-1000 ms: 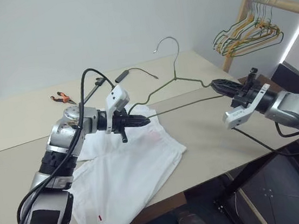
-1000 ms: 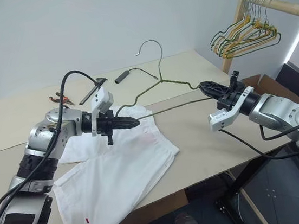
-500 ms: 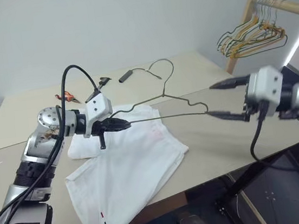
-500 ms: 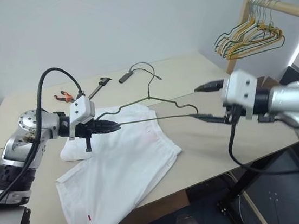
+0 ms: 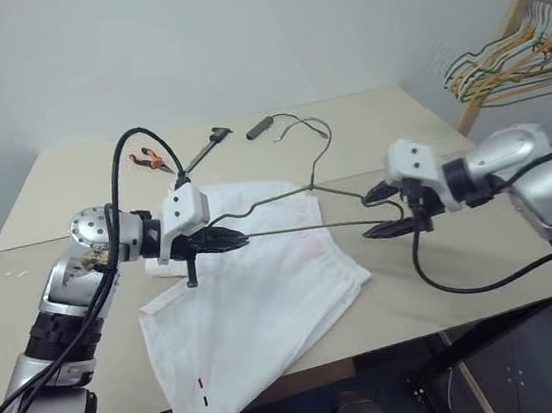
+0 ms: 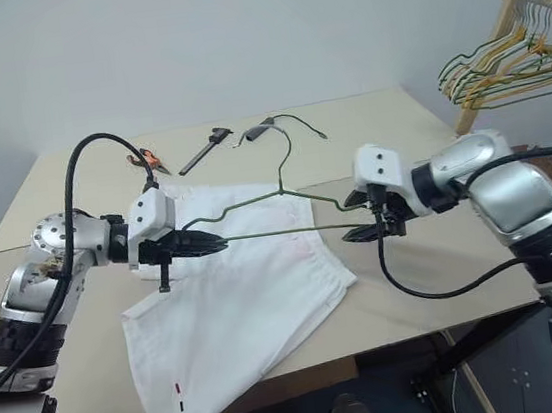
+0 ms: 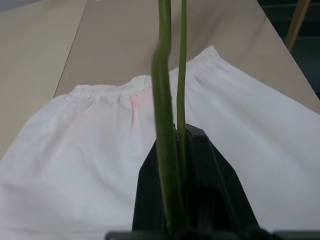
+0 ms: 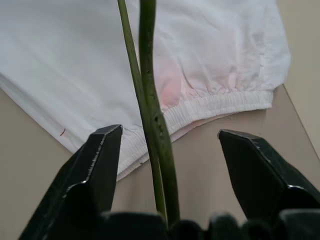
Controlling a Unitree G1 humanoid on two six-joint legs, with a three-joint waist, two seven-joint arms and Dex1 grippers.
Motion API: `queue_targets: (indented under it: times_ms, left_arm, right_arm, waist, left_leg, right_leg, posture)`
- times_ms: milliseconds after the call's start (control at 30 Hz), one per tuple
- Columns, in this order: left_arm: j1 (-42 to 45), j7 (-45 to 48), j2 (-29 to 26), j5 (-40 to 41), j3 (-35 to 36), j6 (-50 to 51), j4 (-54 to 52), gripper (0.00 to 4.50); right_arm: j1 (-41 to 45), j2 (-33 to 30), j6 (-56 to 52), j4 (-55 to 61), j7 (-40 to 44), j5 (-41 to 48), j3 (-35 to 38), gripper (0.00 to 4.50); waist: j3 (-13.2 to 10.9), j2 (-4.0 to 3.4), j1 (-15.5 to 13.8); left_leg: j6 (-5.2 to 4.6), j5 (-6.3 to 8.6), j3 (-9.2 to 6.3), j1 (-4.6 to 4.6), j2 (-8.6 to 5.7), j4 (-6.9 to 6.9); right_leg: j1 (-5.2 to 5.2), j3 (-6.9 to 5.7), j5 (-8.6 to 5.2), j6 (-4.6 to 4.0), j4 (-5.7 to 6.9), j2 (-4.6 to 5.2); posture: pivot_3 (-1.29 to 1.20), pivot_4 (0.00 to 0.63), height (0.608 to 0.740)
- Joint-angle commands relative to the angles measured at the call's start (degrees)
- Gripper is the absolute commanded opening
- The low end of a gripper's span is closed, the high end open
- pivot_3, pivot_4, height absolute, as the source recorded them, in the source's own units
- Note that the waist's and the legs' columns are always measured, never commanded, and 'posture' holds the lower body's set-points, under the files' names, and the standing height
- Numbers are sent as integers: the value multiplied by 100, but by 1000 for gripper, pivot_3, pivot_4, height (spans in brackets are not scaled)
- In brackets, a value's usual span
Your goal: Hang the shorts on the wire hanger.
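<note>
Left claw (image 5: 232,239) pinches wire hanger (image 5: 300,195) end, held above white shorts (image 5: 258,309) spread on tabletop (image 5: 436,277); right claw (image 5: 382,212) spread, hanger's other end between fingers.

A bare lab or test room is showing here: a plain beige table (image 5: 447,286) is standing against blank grey-white walls, pliers (image 5: 150,159) and loose cables are lying on it, and a wooden rack (image 5: 514,11) is holding spare hangers (image 5: 500,63).
</note>
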State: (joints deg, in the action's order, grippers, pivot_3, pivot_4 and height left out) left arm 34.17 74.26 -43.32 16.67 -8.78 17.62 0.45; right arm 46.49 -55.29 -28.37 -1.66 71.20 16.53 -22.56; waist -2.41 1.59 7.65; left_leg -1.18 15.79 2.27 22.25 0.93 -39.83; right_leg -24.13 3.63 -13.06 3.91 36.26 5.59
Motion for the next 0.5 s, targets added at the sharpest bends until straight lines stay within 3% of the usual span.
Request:
queue_targets:
  times_ms: [33, 267, 400, 500]
  left_arm:
    - [-18, -23, -94, 54, 161, 1, -208, 0]
    - [-3, -54, -79, 114, 165, 66, -283, 0]
    - [-36, -70, -46, 195, 190, 166, -315, 0]
    - [-101, 84, -10, 516, 331, 329, -293, 773]
  right_arm:
    - [302, 95, -112, 4, 258, -338, -42, 2535]
    - [298, 295, 13, -92, 455, -792, -71, 40]
    - [86, 249, -20, -19, 454, -827, 57, 10]
    - [-169, 184, -174, 147, 361, -724, 281, 0]
  waist:
    - [0, 0, -40]
    - [0, 0, -79]
    - [0, 0, -76]
    - [0, 0, -75]
  left_leg:
    - [0, 0, 1, 0, 0, -2]
    - [-1, 0, 2, 3, -1, -2]
    - [-1, 0, 2, 3, -1, -3]
    - [-1, 1, 1, 2, 0, -5]
  right_leg:
    - [2, 0, 3, 1, -2, 0]
    - [1, -1, 5, 1, -5, -3]
    - [1, -1, 5, 1, -4, -3]
    - [4, -2, 5, 1, -3, -4]
  posture:
    - [-95, 0, 740]
    - [-88, 0, 740]
    - [-93, 0, 740]
    - [-97, 0, 740]
